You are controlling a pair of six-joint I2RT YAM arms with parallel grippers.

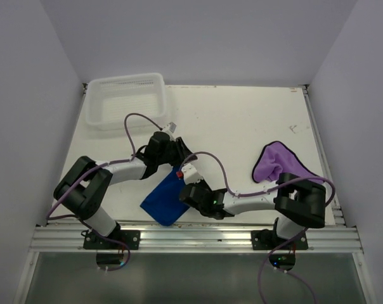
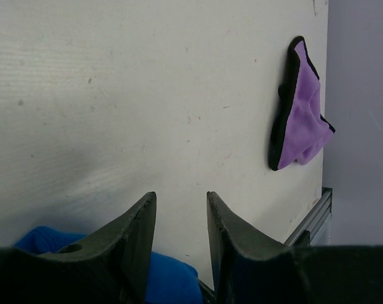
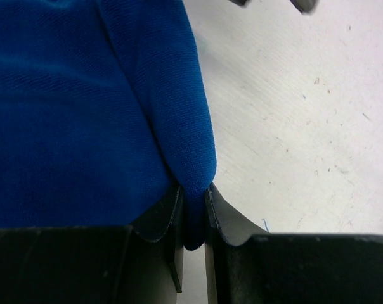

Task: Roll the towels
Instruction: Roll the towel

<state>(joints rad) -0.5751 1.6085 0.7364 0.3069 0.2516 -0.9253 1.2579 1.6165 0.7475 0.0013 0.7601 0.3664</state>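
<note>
The royal blue towel lies near the table's front edge, between the two arms. My right gripper is shut on a folded edge of the blue towel, which fills the left of the right wrist view. My left gripper is open and empty, just above the table; the blue towel shows below and behind its fingers. The light purple towel with a dark edge lies crumpled at the right of the table, and shows in the left wrist view too.
A white plastic mesh basket stands at the back left of the table. The metal rail runs along the front edge. White walls close in the table on three sides.
</note>
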